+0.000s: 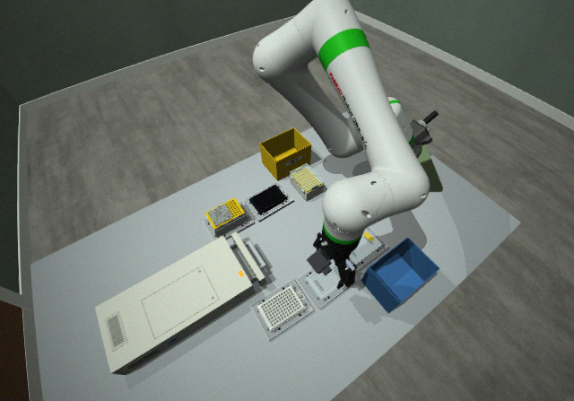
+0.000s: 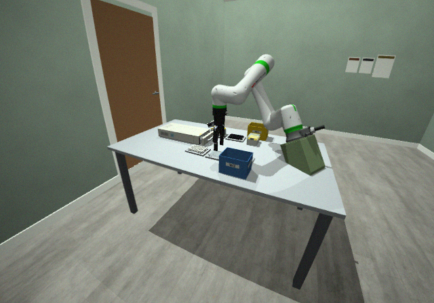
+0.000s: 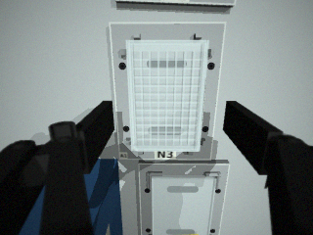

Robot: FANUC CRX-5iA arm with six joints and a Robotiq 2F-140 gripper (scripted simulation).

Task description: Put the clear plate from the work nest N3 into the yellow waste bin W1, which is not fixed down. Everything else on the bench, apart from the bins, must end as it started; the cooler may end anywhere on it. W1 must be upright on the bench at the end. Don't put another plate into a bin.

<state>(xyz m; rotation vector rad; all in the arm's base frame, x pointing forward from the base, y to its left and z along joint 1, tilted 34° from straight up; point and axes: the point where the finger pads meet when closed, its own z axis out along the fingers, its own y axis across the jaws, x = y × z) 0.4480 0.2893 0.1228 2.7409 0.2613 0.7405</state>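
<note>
The clear plate (image 3: 166, 95) lies flat in nest N3 (image 3: 166, 155), filling the middle of the wrist view. It also shows in the top view (image 1: 323, 283). My gripper (image 3: 168, 116) is open, just above the plate, one black finger on each long side and clear of it. In the top view the gripper (image 1: 334, 272) points straight down over the nest. The yellow waste bin W1 (image 1: 284, 152) stands upright at the far side of the bench, open and empty-looking. It also shows in the exterior view (image 2: 257, 130).
A blue bin (image 1: 400, 273) stands right beside N3. A white plate (image 1: 281, 306) sits in the neighbouring nest. A large beige device (image 1: 176, 294) lies to the left. A black plate (image 1: 267, 198), a yellow-lidded rack (image 1: 225, 213) and a tip box (image 1: 306, 180) sit farther back.
</note>
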